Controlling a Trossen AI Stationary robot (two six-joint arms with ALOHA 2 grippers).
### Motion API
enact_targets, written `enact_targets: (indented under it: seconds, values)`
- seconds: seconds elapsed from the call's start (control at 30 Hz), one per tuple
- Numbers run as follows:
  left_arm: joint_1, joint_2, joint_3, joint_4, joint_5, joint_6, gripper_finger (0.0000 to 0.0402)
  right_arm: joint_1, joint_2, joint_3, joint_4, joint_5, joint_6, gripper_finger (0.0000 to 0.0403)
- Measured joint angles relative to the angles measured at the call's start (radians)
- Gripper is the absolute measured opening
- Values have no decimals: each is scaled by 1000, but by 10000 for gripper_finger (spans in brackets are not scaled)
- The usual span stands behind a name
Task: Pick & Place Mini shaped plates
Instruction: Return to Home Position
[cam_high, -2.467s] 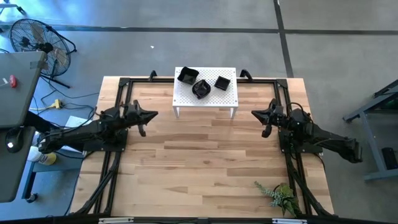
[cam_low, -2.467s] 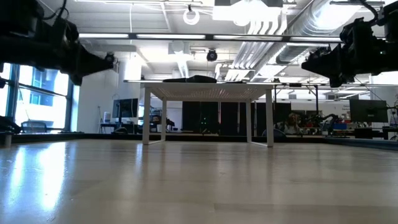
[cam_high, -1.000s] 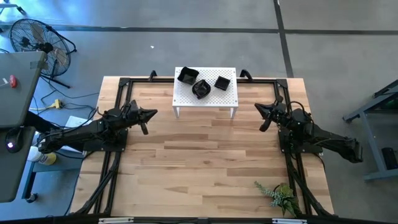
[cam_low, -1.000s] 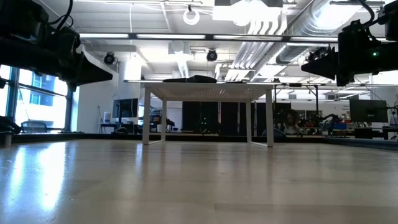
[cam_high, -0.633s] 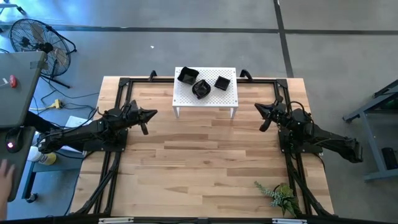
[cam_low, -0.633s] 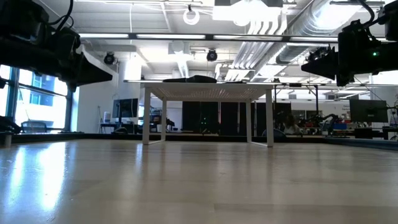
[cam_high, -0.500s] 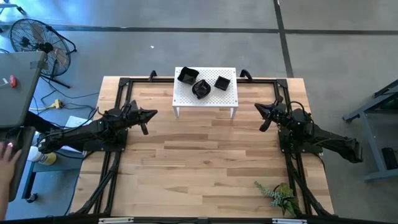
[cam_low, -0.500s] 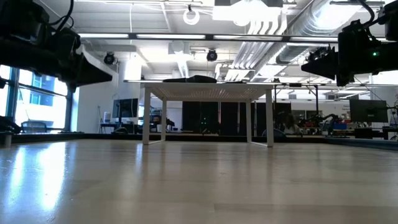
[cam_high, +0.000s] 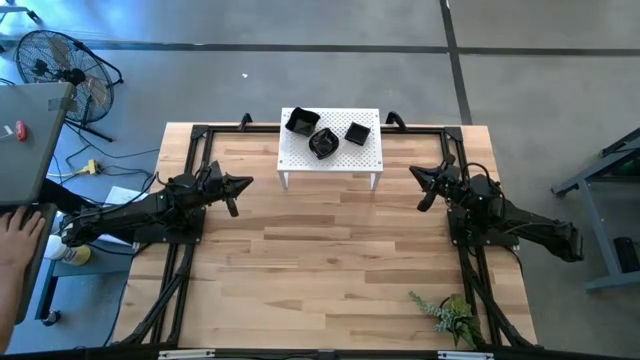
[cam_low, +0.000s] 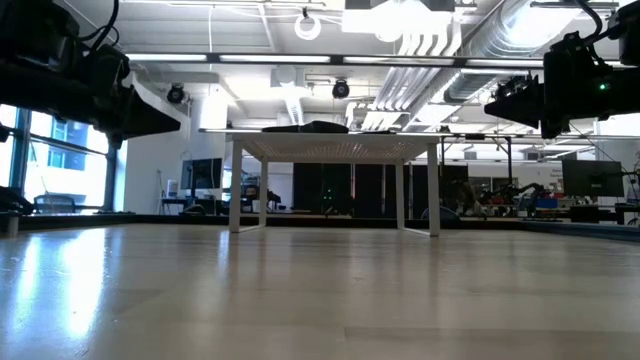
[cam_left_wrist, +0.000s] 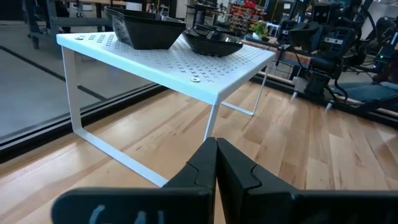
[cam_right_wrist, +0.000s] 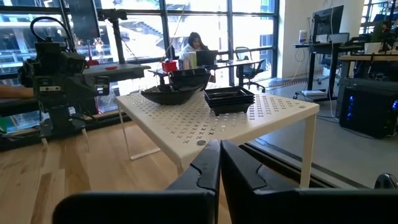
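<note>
Below, wooden table, white stand, black plates, grey floor

I see my shiny black plates up on the white stand, sitting in three little piles. The bent square pile is by the far left corner, the wavy round pile is in the middle, closer to the front edge, and the flat square pile is on the right
</note>
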Motion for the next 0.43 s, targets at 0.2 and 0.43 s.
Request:
enact_targets:
  seconds: [0.2,0.43]
  values:
    - [0,0,1,0,0,0,1,0,0,0,0,0,0,9]
    - [0,0,2,0,0,0,1,0,0,0,0,0,0,5]
